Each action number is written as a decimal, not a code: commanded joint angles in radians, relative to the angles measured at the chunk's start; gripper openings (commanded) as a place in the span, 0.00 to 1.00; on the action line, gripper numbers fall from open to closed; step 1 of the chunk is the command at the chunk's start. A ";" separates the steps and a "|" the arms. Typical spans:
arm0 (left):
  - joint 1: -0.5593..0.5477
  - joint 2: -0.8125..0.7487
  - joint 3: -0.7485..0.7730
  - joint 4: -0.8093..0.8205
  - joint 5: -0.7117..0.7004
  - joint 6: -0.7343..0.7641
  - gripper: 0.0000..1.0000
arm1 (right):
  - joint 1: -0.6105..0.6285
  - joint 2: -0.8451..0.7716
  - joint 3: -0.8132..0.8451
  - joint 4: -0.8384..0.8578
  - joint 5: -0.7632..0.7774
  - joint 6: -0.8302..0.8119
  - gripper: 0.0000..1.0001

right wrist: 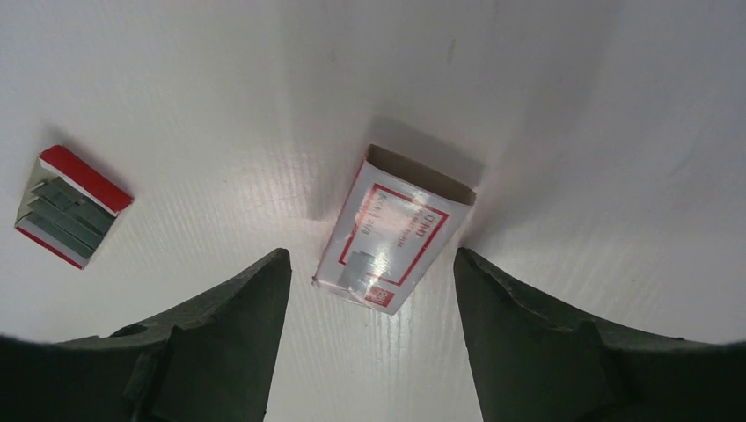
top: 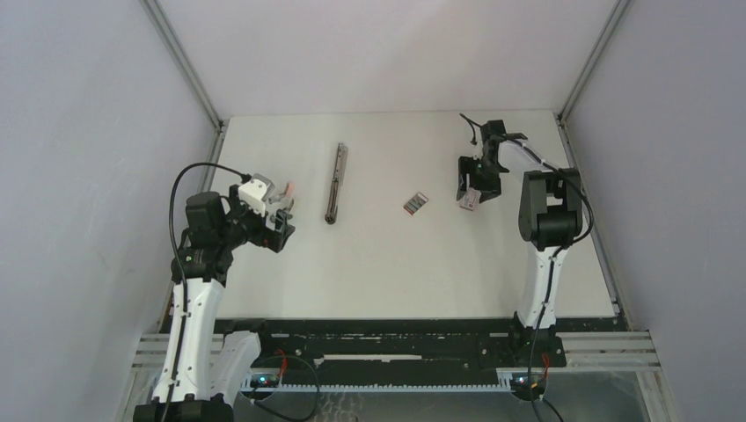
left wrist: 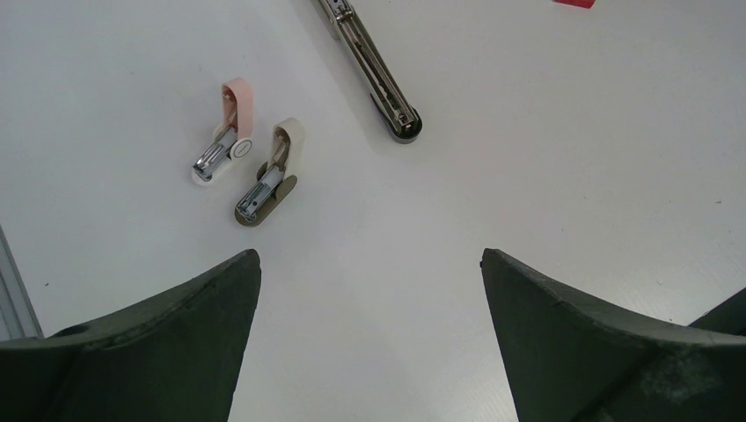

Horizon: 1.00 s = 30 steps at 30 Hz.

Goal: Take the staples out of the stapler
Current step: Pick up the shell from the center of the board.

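The white desk is carrying everything. The left end effector is hovering with fingers spread wide, holding nothing. The right end effector is gaping too, straddling a red-and-white box without gripping it. The stapler is lying unfolded as one long bar at mid-desk, between the arms and apart from both. Whether staples are sitting in its channel is too small to tell.

The slim bar is probably going to slide or spin on the smooth desk if pinched off-centre. The right fingers, closing now, would be crushing the box instead.

Counting:
- One long stapler.
- Two boxes, the second box showing grey strips.
- Two mini staplers: a pink stapler and a beige stapler.
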 commanded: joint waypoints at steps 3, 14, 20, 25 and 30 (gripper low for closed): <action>0.006 0.001 0.014 0.012 0.005 0.013 1.00 | 0.065 0.064 0.069 -0.005 0.104 0.001 0.63; 0.006 0.002 0.012 0.011 0.009 0.015 1.00 | 0.143 0.076 0.085 0.016 0.265 -0.062 0.51; 0.006 0.000 0.011 0.011 0.009 0.014 1.00 | 0.190 0.050 0.076 0.032 0.311 -0.090 0.48; 0.005 -0.002 0.013 0.010 0.010 0.014 1.00 | 0.209 0.030 0.078 0.043 0.317 -0.103 0.44; 0.005 -0.004 0.013 0.009 0.010 0.014 1.00 | 0.221 0.022 0.081 0.053 0.306 -0.117 0.41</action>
